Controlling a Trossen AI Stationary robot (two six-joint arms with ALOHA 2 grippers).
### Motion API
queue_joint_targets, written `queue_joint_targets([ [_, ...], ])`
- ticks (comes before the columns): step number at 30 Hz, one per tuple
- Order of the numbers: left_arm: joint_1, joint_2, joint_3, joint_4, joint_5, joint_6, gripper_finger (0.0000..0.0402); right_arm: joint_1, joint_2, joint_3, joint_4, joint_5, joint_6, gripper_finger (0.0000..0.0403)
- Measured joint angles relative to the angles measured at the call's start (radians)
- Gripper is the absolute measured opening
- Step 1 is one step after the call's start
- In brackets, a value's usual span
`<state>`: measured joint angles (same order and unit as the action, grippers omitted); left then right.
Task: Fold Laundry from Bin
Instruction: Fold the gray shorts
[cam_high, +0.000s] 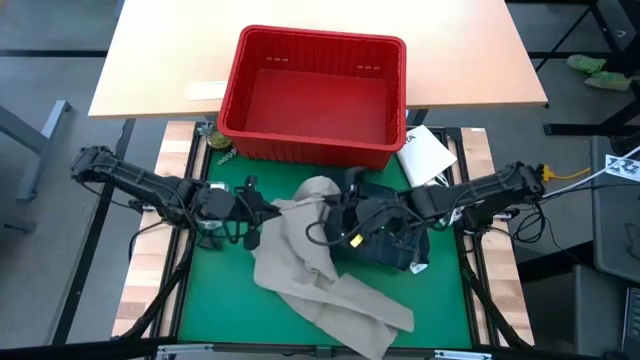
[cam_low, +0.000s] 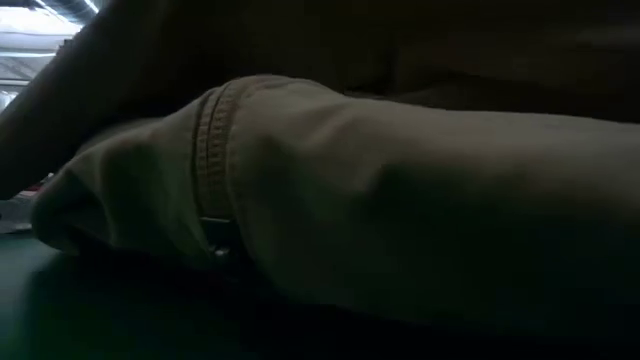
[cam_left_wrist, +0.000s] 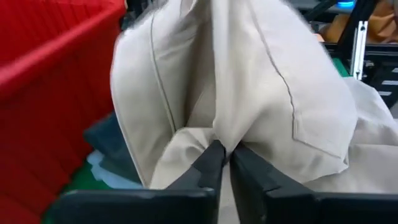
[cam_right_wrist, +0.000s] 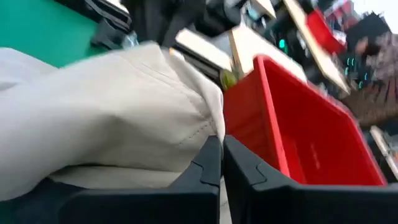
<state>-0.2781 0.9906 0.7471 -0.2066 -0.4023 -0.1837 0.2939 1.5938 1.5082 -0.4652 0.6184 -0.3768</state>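
Item, tan trousers (cam_high: 320, 265): spread across the green mat (cam_high: 215, 290) on my counter, one leg trailing toward the near edge, the waist end bunched up between my two claws. Item, my left claw (cam_left_wrist: 222, 155): fingers pinched tight on a fold of the tan cloth, which rises in a peak in front of it. Item, my right claw (cam_right_wrist: 221, 149): likewise closed on the trousers' edge, beside the red basket (cam_high: 312, 140). Item, dark blue jeans (cam_high: 385, 245): heaped under my right arm, partly under the tan cloth. Item, red basket: at the far side of the mat, its floor bare. Item, white packet (cam_high: 425, 153): lying just off the basket's right corner. From counter height, only tan cloth and a stitched seam show.
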Motion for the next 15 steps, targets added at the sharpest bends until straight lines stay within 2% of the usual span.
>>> queue_joint_targets([
  [8,0.030,0.000,0.000,-0.002,0.004,0.012,0.0110,0.002,-0.024,0.000,-0.243,0.036,0.211,0.0002],
  [15,0.027,0.001,0.000,-0.023,0.063,0.010,0.0120,0.001,-0.045,0.001,-0.506,-0.005,0.435,0.0002],
])
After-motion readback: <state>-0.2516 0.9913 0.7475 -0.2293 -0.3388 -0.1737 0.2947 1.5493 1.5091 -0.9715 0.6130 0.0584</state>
